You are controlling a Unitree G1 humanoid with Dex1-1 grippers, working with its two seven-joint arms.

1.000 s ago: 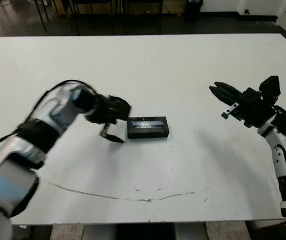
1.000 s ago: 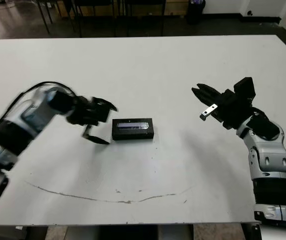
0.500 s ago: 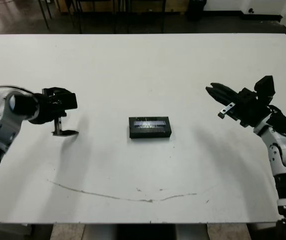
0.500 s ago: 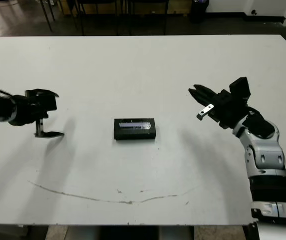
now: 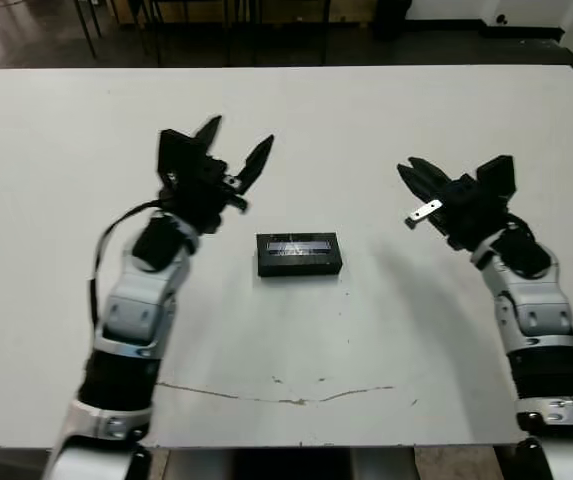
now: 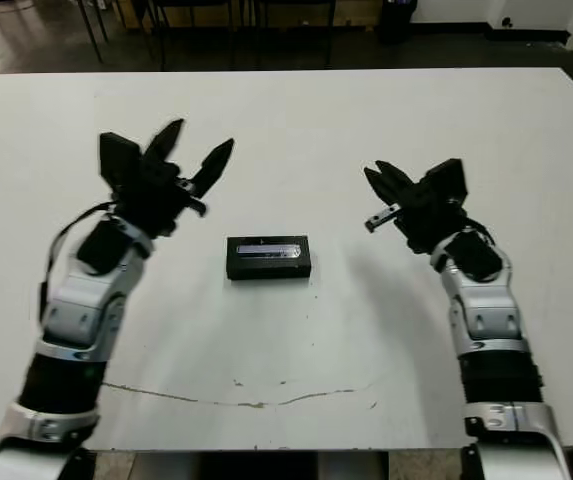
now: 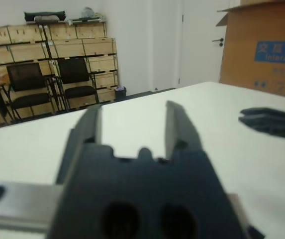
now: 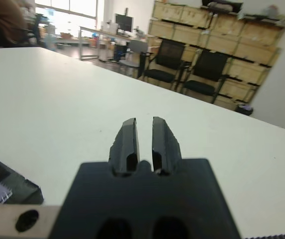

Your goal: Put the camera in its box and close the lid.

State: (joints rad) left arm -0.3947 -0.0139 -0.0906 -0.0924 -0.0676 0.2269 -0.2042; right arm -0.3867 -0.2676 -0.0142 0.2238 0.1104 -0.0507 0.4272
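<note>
One white bench (image 5: pixel 386 120) spreads before me. Over it I hold two grippers: my left gripper (image 5: pixel 236 150) is raised with its fingers spread wide and empty, and my right gripper (image 5: pixel 413 172) has its fingers pinched almost together, holding nothing. One box (image 5: pixel 299 254) lies between them on the bench, its lid (image 5: pixel 298 243) on top.

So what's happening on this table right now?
Nothing is being handled at the moment. A small black box sits closed in the middle of the white table, its lid with the pale panel on top. The left pincer is raised above the table to the box's left, fingers spread open. The right pincer is raised to its right, fingers nearly together. Neither touches the box.
</note>
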